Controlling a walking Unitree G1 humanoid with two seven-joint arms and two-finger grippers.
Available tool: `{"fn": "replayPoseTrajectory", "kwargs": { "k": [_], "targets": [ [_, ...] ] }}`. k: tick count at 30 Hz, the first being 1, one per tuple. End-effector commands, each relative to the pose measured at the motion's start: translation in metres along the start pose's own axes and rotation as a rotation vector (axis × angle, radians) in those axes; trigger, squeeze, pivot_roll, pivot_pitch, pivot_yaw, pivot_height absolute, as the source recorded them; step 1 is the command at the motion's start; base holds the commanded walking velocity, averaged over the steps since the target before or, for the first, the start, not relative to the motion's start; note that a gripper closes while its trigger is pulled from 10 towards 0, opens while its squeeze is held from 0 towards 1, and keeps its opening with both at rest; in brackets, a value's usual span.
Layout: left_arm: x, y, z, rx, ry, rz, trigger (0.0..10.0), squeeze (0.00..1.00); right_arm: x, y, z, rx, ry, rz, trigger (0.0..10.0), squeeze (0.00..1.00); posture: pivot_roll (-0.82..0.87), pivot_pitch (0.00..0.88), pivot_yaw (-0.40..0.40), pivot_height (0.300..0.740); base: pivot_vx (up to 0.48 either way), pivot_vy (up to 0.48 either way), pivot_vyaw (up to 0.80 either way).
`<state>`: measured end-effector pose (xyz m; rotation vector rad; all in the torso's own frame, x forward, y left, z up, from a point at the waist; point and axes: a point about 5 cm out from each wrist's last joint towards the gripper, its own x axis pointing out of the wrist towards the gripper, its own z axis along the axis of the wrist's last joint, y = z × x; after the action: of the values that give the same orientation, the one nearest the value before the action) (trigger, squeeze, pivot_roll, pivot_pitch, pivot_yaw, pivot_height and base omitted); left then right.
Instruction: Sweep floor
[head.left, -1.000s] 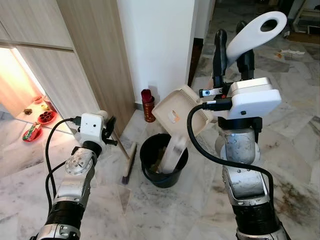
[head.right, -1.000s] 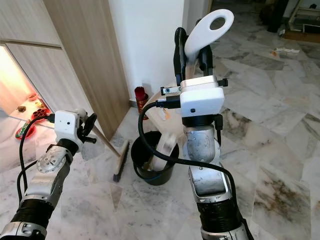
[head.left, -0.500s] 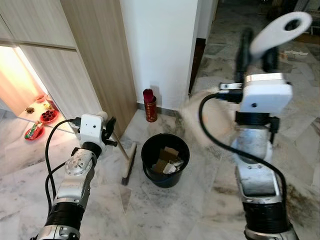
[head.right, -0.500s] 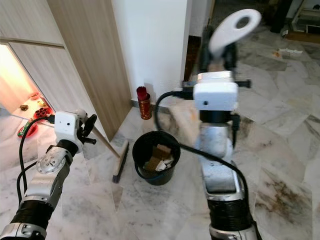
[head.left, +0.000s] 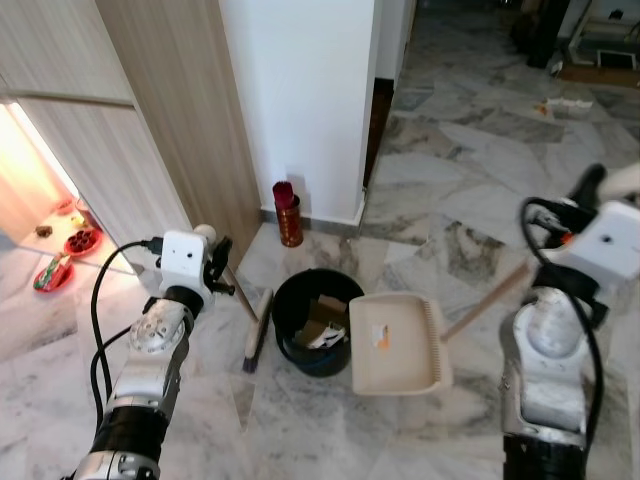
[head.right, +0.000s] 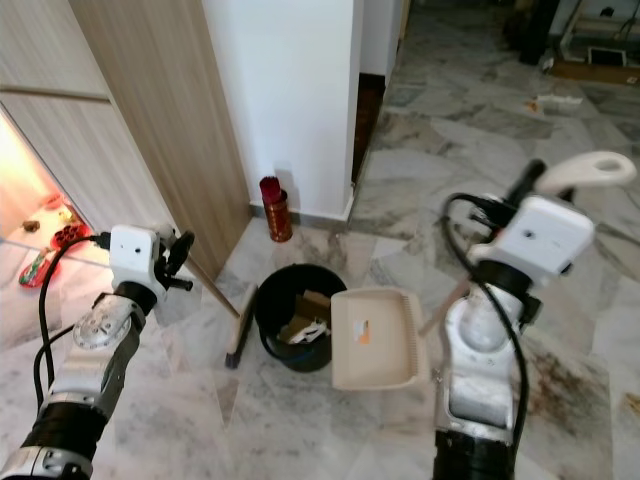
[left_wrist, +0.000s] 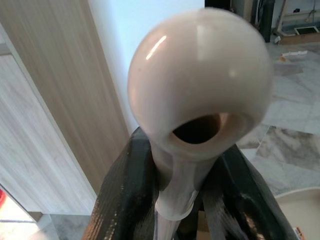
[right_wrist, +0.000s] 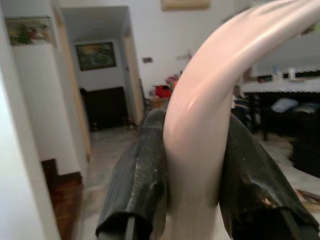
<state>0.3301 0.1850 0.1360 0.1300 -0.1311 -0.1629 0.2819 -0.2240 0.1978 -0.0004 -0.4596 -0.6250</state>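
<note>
The right gripper (right_wrist: 192, 200) clamped the dustpan (head.left: 398, 345) handle, the left gripper (left_wrist: 182, 200) the broom (head.left: 257, 330); best lowered flat beside the bucket (head.left: 312, 322).

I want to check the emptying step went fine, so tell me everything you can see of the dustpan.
The dustpan is beige plastic with a flat tray, raised side walls, a toothed comb ridge along one edge and a small orange mark inside. The tray looks empty. It lies beside the black bucket, its edge overlapping the rim, above the marble floor. A long brownish handle runs up to a white looped grip, clamped in the right tool.
</note>
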Motion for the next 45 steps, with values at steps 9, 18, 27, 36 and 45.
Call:
{"fn": "replayPoseTrajectory", "kwargs": {
  "k": [9,18,27,36,45],
  "targets": [
    [-0.004,0.01,0.005,0.008,-0.044,0.048,10.0,0.0,-0.001,-0.017,-0.011,-0.103,-0.002,-0.006,10.0,0.0,0.09,0.058,0.034,0.74,0.0,0.0,0.0],
    [-0.004,0.01,0.004,0.008,-0.042,0.049,10.0,0.0,0.007,-0.012,0.033,-0.121,-0.213,0.038,10.0,0.0,0.08,0.049,0.036,0.74,0.0,0.0,0.0],
    [-0.004,0.01,0.001,0.015,-0.033,0.05,10.0,0.0,0.003,-0.021,0.036,-0.164,-0.209,0.014,10.0,0.0,0.07,0.051,0.034,0.74,0.0,0.0,0.0],
    [-0.007,0.016,-0.007,0.034,0.003,0.079,10.0,0.0,-0.009,-0.042,-0.019,-0.07,0.087,-0.11,10.0,0.0,0.08,0.069,0.033,0.74,0.0,0.0,0.0],
    [-0.016,0.026,-0.021,0.029,0.061,0.127,10.0,0.0,-0.014,-0.046,-0.037,-0.071,0.156,-0.121,10.0,0.0,0.08,0.078,0.034,0.74,0.0,0.0,0.0]
  ]
}}
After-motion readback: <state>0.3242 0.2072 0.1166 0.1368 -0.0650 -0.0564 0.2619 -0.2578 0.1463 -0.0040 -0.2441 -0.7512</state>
